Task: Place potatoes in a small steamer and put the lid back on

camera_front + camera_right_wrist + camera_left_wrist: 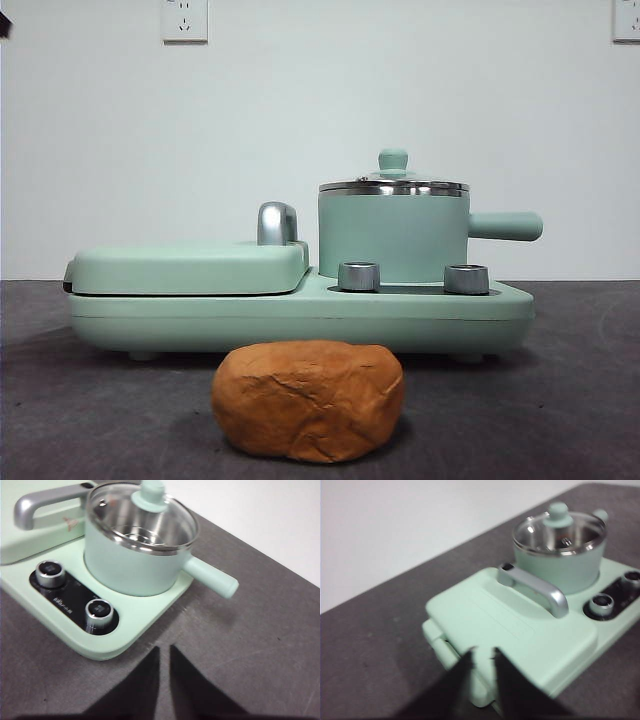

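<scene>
Potato (308, 400) sitting on the dark table's front edge, lid (393, 182) closed on the steamer (393, 235) at the cooker base's right end, left gripper (484, 655) and right gripper (164, 650) both hovering, jaws nearly together, holding nothing

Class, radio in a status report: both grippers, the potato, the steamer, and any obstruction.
Left gripper and right gripper nearly shut, empty. Brown-orange lumpy potato on dark table, untouched. Clear glass lid closes the mint-green steamer pot; it must come off first.
</scene>
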`<state>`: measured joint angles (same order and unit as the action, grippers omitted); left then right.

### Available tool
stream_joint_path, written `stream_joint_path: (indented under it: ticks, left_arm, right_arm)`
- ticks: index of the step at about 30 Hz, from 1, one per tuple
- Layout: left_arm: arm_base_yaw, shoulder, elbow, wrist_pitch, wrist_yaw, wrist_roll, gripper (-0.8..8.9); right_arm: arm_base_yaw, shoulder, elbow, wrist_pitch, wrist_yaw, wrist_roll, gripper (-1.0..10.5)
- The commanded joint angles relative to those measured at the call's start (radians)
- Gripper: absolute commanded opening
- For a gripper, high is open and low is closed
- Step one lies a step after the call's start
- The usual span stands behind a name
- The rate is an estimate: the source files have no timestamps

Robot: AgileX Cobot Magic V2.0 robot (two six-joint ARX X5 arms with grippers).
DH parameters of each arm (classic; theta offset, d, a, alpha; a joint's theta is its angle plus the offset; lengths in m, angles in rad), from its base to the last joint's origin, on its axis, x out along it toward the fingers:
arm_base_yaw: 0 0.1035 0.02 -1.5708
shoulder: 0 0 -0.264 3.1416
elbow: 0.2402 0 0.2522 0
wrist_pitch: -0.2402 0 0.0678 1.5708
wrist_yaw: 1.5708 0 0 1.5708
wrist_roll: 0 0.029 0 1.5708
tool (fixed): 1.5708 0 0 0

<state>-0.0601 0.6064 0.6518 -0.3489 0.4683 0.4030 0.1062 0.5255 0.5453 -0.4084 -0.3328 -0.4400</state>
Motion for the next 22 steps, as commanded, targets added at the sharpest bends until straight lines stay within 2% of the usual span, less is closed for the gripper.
stream_joint_path:
  ticks: [1, 3, 6, 12, 17, 22]
  left_arm:
    - [-0.021, 0.017, 0.026, 0.008, 0.003, 0.022, 3.83]
    - [-0.038, 0.021, 0.026, 0.012, 0.003, 0.022, 3.73]
    - [-0.062, 0.021, 0.026, 0.018, 0.002, 0.007, 3.69]
    - [-0.101, 0.036, 0.026, 0.076, 0.000, -0.055, 3.07]
    - [-0.155, 0.110, 0.026, 0.255, 0.000, -0.130, 3.07]
    - [-0.230, 0.267, 0.051, 0.468, -0.010, -0.230, 3.08]
  right_arm:
    - [0.014, 0.003, 0.018, 0.008, 0.013, -0.024, 1.9]
    - [0.018, 0.003, 0.018, 0.008, 0.023, -0.024, 2.3]
    - [0.018, 0.002, 0.018, 0.007, 0.033, -0.022, 2.3]
    - [0.018, 0.002, 0.019, 0.010, 0.055, 0.036, 2.3]
    - [0.018, 0.003, 0.020, 0.010, 0.054, 0.056, 2.3]
    - [0.018, 0.002, 0.020, 0.010, 0.053, 0.074, 2.3]
